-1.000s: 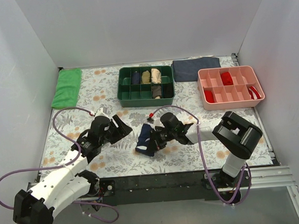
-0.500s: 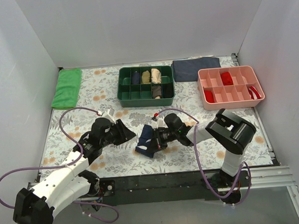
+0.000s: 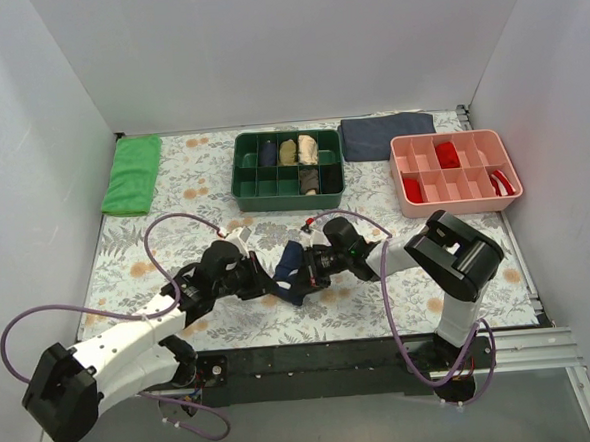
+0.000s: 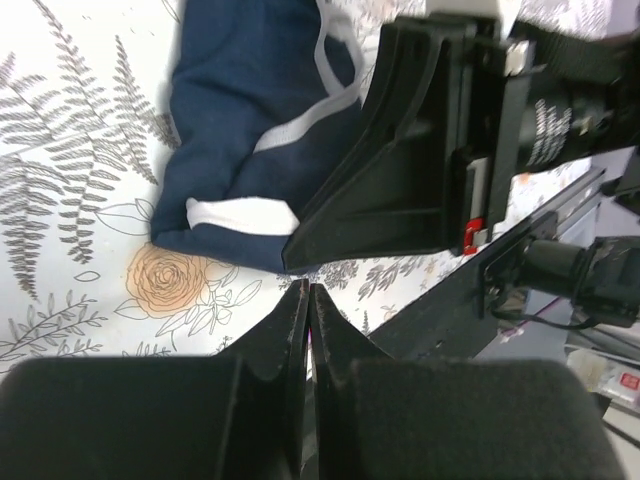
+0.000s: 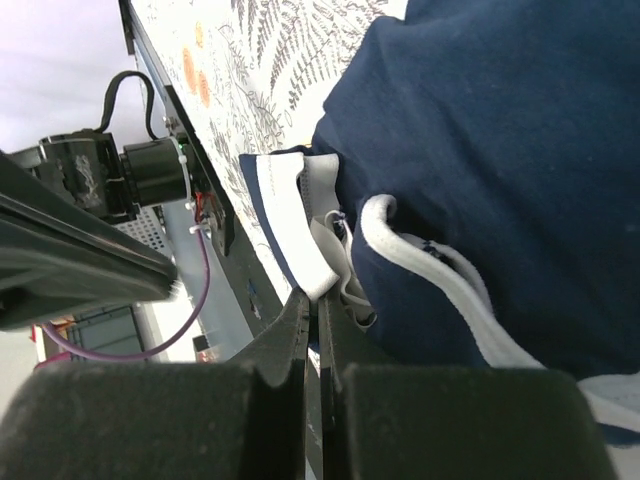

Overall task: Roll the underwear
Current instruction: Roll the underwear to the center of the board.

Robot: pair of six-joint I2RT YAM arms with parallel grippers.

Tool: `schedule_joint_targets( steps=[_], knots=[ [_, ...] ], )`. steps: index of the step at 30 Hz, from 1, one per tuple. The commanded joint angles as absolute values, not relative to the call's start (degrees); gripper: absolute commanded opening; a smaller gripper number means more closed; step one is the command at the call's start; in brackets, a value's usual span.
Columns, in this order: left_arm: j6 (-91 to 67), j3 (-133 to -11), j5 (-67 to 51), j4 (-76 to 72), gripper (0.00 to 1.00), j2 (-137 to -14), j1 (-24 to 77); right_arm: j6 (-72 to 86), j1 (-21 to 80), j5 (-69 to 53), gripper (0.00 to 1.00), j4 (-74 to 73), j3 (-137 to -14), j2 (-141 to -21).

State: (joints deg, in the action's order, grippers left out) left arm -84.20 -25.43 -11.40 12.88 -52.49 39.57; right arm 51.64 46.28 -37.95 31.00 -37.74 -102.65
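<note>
The underwear (image 3: 289, 267) is a bunched navy bundle with white piping, lying on the floral cloth in the middle of the table. My right gripper (image 3: 303, 274) comes in from the right and is shut on its white-edged hem (image 5: 300, 245), with the navy fabric (image 5: 480, 150) filling that wrist view. My left gripper (image 3: 268, 286) reaches in from the left. Its jaws are shut with nothing between them (image 4: 308, 290), the tips just short of the underwear's near edge (image 4: 240, 160). The right gripper's black fingers (image 4: 400, 180) lie over the fabric in the left wrist view.
A green divided tray (image 3: 241, 189) with rolled garments stands at the back centre, and a pink tray (image 3: 401, 189) with red items at the back right. A green cloth (image 3: 132, 174) lies at the back left, a dark grey-blue folded cloth (image 3: 387, 135) behind the pink tray.
My left gripper has closed and moved right, up to the underwear. The right gripper has kept its grip and shifted the bundle slightly.
</note>
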Motion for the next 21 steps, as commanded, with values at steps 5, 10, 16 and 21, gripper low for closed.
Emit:
schedule_joint_targets(
  steps=[5, 10, 16, 21],
  knots=[
    [-84.9, -27.4, -3.9, 9.8, 0.0, -60.6, 43.2, 52.0, 45.5, -39.4, 0.01, 30.9, -40.0, -104.3],
    [-85.8, -27.6, -1.1, 7.6, 0.0, -62.7, 43.4, 51.0, 45.5, -39.6, 0.01, 30.0, -40.4, -104.5],
    [-86.4, -28.9, 1.4, 4.8, 0.0, -65.9, 43.3, 50.8, 45.5, -39.6, 0.01, 30.1, -40.2, -104.6],
    [-85.9, -29.4, 0.8, 3.4, 0.0, -69.4, 43.5, 50.7, 45.5, -39.6, 0.01, 30.1, -40.1, -104.8]
  ],
)
